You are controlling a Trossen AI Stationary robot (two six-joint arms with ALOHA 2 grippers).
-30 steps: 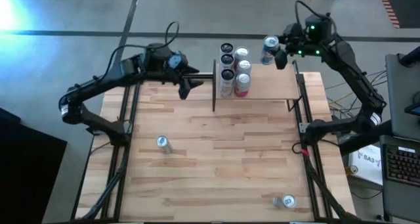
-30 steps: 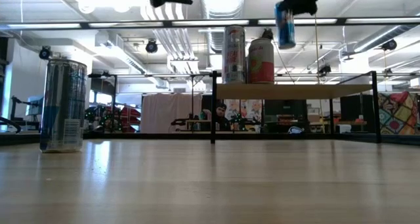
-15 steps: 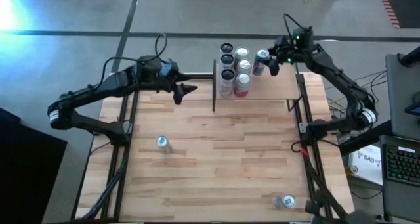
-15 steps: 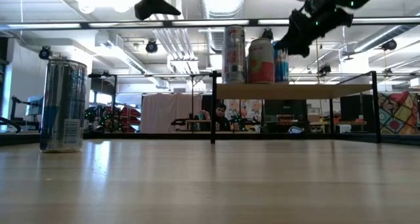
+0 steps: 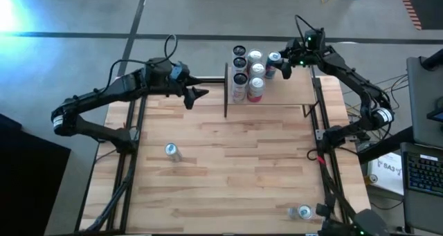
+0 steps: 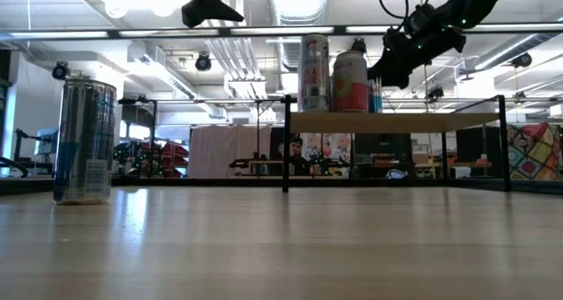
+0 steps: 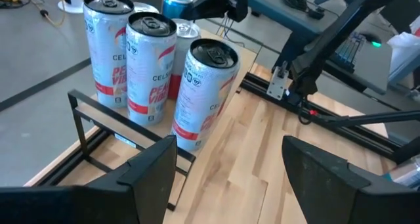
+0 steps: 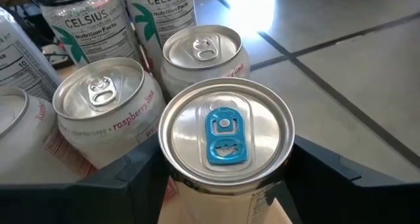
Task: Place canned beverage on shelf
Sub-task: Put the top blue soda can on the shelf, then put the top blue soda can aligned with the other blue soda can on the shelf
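**Presently: blue-tabbed can held at the back of the shelf**

Right gripper (image 5: 282,64): over the rear of the shelf (image 5: 291,89), fingers closed on either side of a canned beverage (image 8: 223,148) with a blue pull tab. The can stands upright. From the low view it shows as a blue sliver (image 6: 376,96) behind the pink can, its base about level with the shelf board; whether it bears on the board cannot be told.

Shelf: pale panel in a black rod frame, at the far edge of the tabletop (image 5: 228,167).

Shelf stock: six cans clustered at the shelf's left end, three white tall cans (image 5: 239,77) in one column, pink-labelled cans (image 5: 255,88) beside them. The held can is just beside the rear pink-labelled can.

Left gripper (image 5: 195,95): above the table just left of the shelf, fingers spread wide, nothing between them.

Loose stock on tabletop: one silver can (image 5: 172,151) at the left, standing; one can (image 5: 302,212) near the front right corner.
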